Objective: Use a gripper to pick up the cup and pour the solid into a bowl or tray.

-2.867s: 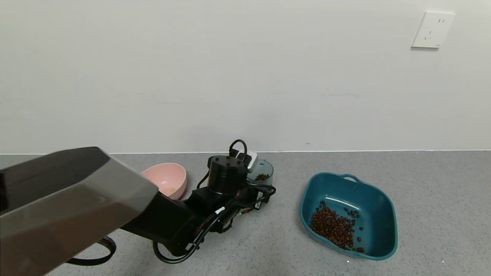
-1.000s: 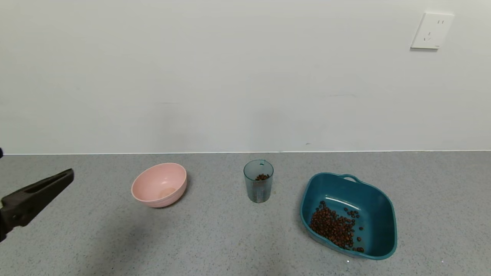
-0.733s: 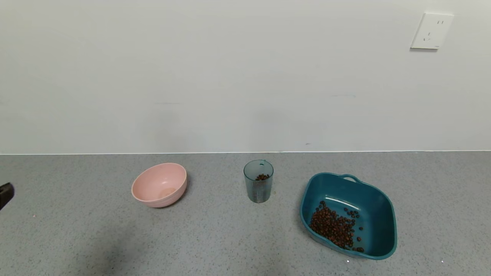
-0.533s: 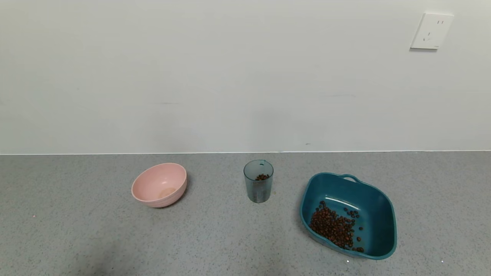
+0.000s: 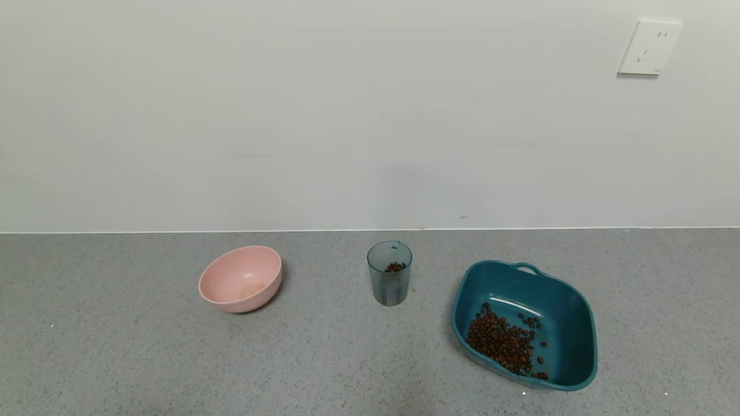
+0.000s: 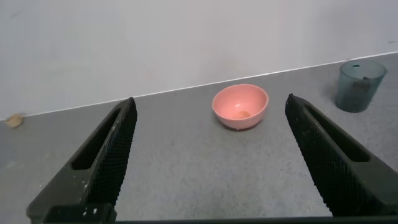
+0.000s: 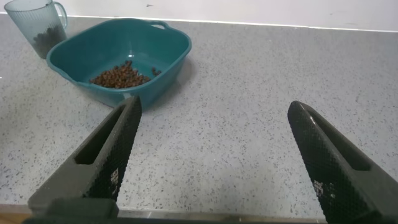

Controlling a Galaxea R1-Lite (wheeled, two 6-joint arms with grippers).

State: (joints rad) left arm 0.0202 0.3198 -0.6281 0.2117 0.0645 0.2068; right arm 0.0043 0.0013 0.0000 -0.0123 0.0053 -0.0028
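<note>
The ribbed grey-teal cup (image 5: pixel 389 273) stands upright on the grey counter with a few brown beans (image 5: pixel 395 267) in it. It also shows in the left wrist view (image 6: pixel 359 86) and the right wrist view (image 7: pixel 37 27). The teal basin (image 5: pixel 569 300) to its right holds a pile of beans (image 5: pixel 504 344), and it shows in the right wrist view (image 7: pixel 161 53). Neither arm is in the head view. My left gripper (image 6: pixel 211 152) is open and empty, pulled back from the pink bowl. My right gripper (image 7: pixel 214 152) is open and empty, near the counter's front edge.
A round pink bowl (image 5: pixel 240 279) sits left of the cup, also in the left wrist view (image 6: pixel 240 106). A white wall runs behind the counter, with a socket plate (image 5: pixel 648 48) at upper right. A small tan scrap (image 6: pixel 13 120) lies by the wall.
The left arm, which was over the cup 2.9 s ago, has drawn back to the left and left the head view. The cup stands free where it was.
</note>
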